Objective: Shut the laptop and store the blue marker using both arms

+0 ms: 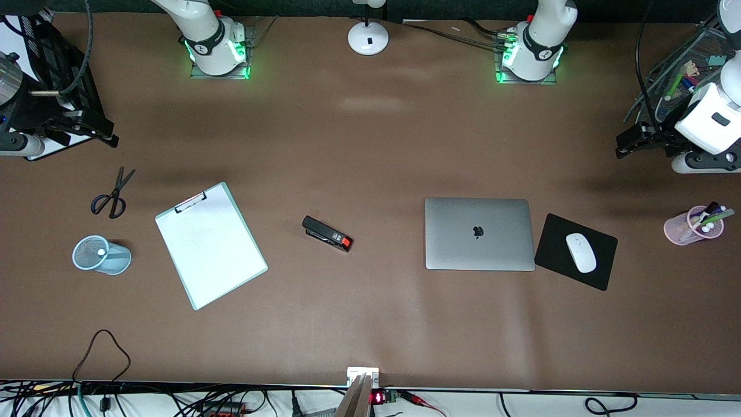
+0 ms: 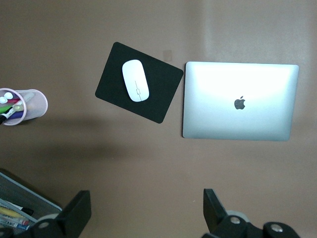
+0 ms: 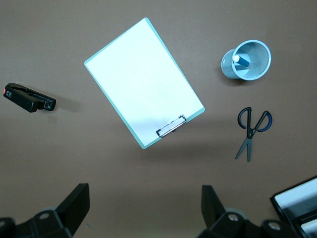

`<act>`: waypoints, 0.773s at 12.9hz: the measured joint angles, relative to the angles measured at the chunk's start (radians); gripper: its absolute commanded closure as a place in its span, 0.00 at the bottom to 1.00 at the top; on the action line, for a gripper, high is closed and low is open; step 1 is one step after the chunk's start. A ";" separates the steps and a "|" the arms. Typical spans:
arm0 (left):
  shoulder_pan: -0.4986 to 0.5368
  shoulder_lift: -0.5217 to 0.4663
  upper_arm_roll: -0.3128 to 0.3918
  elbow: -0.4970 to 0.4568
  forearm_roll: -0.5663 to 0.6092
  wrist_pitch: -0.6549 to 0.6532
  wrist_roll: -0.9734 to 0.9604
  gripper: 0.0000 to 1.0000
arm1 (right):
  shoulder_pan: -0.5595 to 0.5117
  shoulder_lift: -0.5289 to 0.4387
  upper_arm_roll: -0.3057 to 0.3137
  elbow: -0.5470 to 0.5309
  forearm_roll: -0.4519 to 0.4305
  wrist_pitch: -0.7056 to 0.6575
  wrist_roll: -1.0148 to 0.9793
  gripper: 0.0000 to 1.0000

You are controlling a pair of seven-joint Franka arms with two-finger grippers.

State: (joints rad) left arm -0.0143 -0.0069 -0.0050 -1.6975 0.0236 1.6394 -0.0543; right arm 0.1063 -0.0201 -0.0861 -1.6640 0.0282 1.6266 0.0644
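Laptop (image 1: 479, 233) is already lid-down just beside the mouse pad (image 1: 556, 231) and the blue marker (image 3: 241, 61) stands in the blue mesh cup (image 3: 257, 52), so my left gripper (image 2: 143, 210) and right gripper (image 3: 143, 208) hang released, holding nothing.

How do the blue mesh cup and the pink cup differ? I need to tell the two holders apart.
The blue mesh cup stands at the right arm's end of the table and holds one blue marker. The pink cup stands at the left arm's end and holds several mixed markers. The blue one is mesh, the pink one see-through. Both stand upright.
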 measured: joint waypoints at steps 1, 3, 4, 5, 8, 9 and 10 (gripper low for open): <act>-0.006 0.000 0.000 0.001 0.000 0.000 0.000 0.00 | 0.000 0.000 0.000 0.000 0.000 0.000 0.001 0.00; -0.015 0.000 0.000 0.003 0.001 0.000 0.000 0.00 | 0.000 0.000 0.000 0.000 -0.002 -0.001 0.002 0.00; -0.015 0.000 0.000 0.003 0.001 0.000 0.000 0.00 | 0.000 0.000 0.000 0.000 -0.007 -0.001 0.002 0.00; -0.015 0.000 0.000 0.003 0.001 0.000 0.000 0.00 | 0.000 0.000 0.000 0.000 -0.011 -0.002 0.002 0.00; -0.015 0.000 0.001 0.005 0.002 0.000 0.000 0.00 | 0.000 0.000 0.000 0.000 -0.012 -0.003 0.002 0.00; -0.014 0.000 0.002 0.005 0.002 0.000 0.000 0.00 | 0.000 0.000 0.000 0.000 -0.013 -0.003 0.002 0.00; -0.014 0.000 0.003 0.005 0.002 0.000 0.000 0.00 | 0.000 0.000 0.000 0.000 -0.013 -0.003 0.003 0.00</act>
State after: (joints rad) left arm -0.0282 -0.0072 -0.0025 -1.6924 0.0251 1.6396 -0.0544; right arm 0.1065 -0.0201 -0.0861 -1.6639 0.0155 1.6238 0.0670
